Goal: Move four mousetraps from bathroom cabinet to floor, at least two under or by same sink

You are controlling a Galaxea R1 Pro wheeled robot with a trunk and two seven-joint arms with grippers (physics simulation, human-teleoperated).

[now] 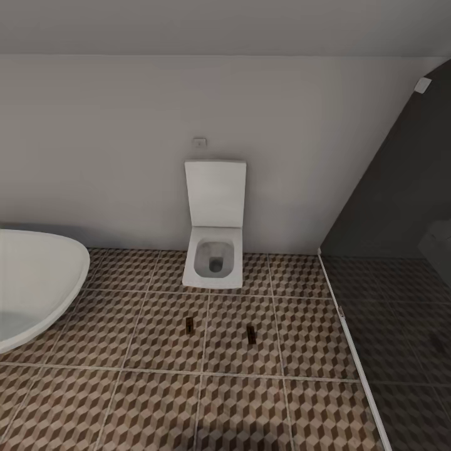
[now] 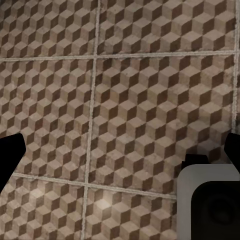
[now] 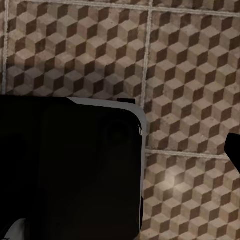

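no writing, label, brand or number can be read anywhere — not on the toilet (image 1: 215,224), the small wall plate (image 1: 200,143) above it, the bathtub (image 1: 34,282), the two mousetraps (image 1: 189,324) or the bathroom floor (image 1: 156,401) — every surface is blank or only patterned.

Floor: the cube-patterned brown-and-beige tiled bathroom floor (image 1: 163,351) looks like matt ceramic, smooth, with pale, slightly rough grout lines; a soft light spot shows on it in the wrist views (image 2: 102,204).
Toilet: the white square wall-hung toilet (image 1: 214,250) looks like smooth glazed ceramic with a faint sheen, its raised lid flat and plain.
Tub: the white oval bathtub (image 1: 37,275) has a smooth, glossy rim.
Wall: the plain grey-white wall (image 1: 113,138) is matt and even.
Screen: the dark tinted glass shower panel (image 1: 401,207) is smooth and see-through.
Traps: the two small flat dark mousetraps (image 1: 189,323) look dull brown; too small to tell the grain.
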